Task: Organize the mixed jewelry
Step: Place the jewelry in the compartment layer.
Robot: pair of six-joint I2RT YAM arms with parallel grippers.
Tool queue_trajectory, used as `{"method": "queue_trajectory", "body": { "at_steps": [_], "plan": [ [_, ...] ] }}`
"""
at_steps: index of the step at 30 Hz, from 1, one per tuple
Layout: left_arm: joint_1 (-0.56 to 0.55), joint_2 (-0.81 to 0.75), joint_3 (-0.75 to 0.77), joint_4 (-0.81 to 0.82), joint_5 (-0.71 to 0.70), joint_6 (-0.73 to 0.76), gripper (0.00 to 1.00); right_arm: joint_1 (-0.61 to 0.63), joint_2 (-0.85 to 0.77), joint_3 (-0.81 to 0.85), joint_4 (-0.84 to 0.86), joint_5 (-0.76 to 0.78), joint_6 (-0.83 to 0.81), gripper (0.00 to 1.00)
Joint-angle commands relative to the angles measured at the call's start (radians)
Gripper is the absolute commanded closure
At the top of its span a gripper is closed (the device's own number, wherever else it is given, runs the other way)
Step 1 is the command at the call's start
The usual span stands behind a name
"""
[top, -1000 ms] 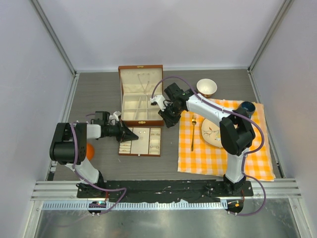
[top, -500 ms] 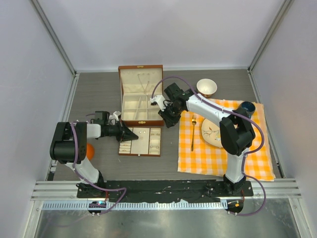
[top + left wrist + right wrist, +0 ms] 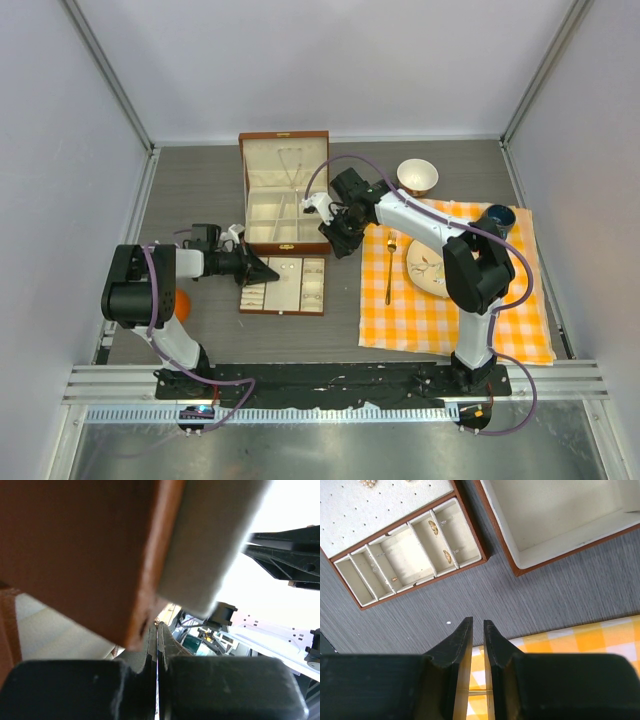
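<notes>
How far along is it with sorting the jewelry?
Some looks done: small pieces sit in compartments of the tray, and a chain lies in the open box. Nothing is in hand: the left gripper is shut over the tray, the right gripper hovers empty. Remaining: a tiny pale bit on the table.

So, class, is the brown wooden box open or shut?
Open. From above, the wooden box has its cream-lined lid lifted back, a thin chain showing on the lining, and its divided compartments exposed.
</notes>
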State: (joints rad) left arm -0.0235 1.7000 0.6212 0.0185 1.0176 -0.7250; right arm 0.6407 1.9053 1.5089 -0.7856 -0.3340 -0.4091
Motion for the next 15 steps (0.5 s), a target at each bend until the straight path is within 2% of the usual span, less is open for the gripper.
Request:
{"method": "queue_trajectory", "body": {
  "at_steps": [1, 15],
  "plan": [
    [0.0, 0.013, 0.026, 0.034, 0.035, -0.008, 1.0, 0.008, -0.006, 0.01, 0.019, 0.0, -0.002, 0.8],
    [-0.007, -0.008, 0.017, 0.049, 0.035, -0.017, 1.0, 0.01, -0.006, 0.007, 0.017, 0.003, -0.007, 0.8]
  ]
}}
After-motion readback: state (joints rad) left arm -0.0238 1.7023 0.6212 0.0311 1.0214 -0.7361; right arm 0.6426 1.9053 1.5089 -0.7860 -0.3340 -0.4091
